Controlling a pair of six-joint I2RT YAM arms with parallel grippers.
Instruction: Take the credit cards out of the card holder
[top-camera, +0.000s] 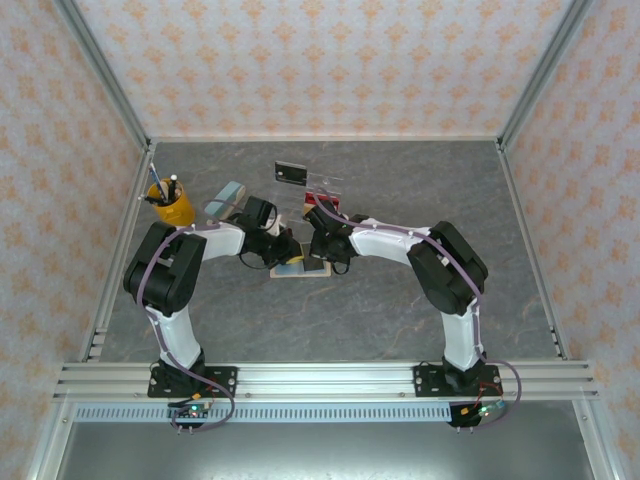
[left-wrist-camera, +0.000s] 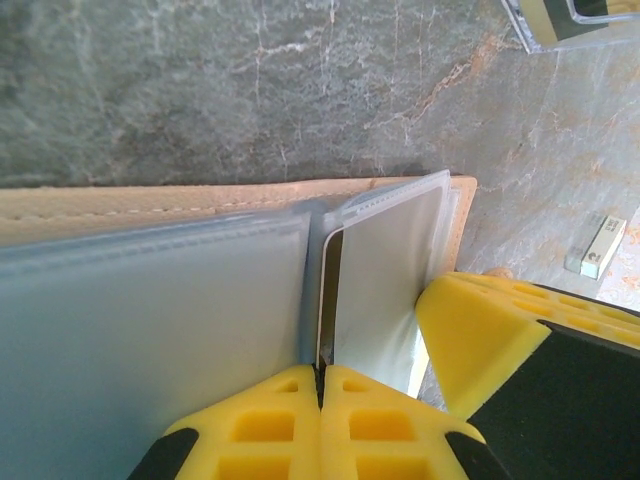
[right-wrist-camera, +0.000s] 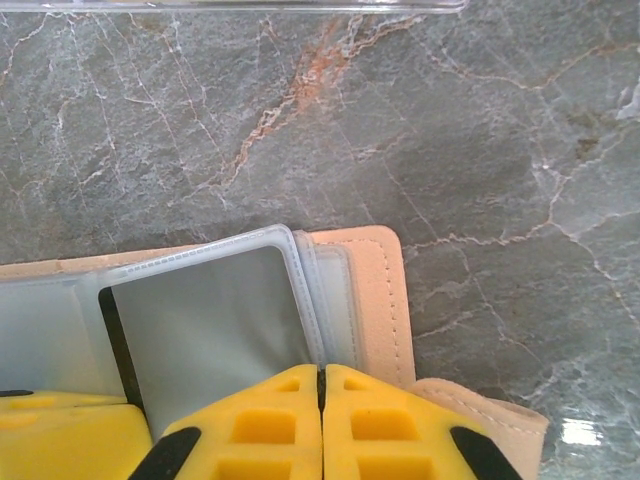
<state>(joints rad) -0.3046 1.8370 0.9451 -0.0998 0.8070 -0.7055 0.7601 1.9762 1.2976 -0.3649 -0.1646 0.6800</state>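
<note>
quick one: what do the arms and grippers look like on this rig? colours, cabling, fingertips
Both arms match. The left arm and right arm have white link shells, black joint housings and a thin purple cable routed along the outside. The left gripper and right gripper carry bright yellow fingers with rectangular moulded pockets, on black mounts.

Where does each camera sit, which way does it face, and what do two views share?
Top external: above and behind the arms, facing down at the grey marbled table; both arms show.
Left wrist: on the left arm, facing down past the yellow left fingers, shut on the edge of a card in the tan leather-like card holder.
Right wrist: likewise, past the right fingers, shut on a clear sleeve.
Shared: both wrist views show the holder's sleeves.
</note>
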